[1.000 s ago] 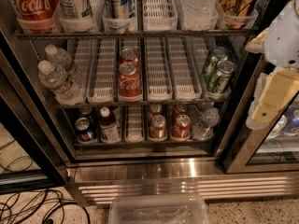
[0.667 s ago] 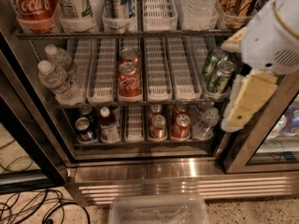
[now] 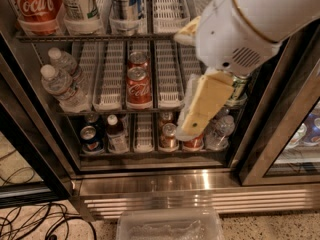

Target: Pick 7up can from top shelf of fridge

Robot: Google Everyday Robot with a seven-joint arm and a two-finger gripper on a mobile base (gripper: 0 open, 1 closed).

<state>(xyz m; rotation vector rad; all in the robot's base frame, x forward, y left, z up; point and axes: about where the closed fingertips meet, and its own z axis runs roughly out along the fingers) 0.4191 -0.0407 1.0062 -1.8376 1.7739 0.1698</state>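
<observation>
The 7up can [image 3: 77, 1], pale green and white with a fine-print panel, stands on the top shelf [image 3: 95, 36] of the fridge [image 3: 150, 181], between a red Coca-Cola can [image 3: 34, 5] and a silver-blue can [image 3: 126, 4]. Its top is cut off by the frame edge. My gripper [image 3: 186, 81] hangs in front of the middle shelf's right half, to the right of and below the 7up can, well apart from it. It is open and empty. One yellowish finger [image 3: 206, 104] points down-left, and the other one's tip [image 3: 186, 32] sits at the top shelf's edge.
Two Coca-Cola cans [image 3: 138, 86] and water bottles [image 3: 62, 86] stand on the middle shelf. Darker green cans [image 3: 238, 91] are partly hidden behind my arm. Cans and bottles fill the bottom shelf [image 3: 150, 154]. A clear plastic tub [image 3: 170, 226] and cables [image 3: 30, 219] lie on the floor.
My arm has swung left from the right edge into the fridge opening. It now covers the right side of the top and middle shelves. The cans have not moved.
</observation>
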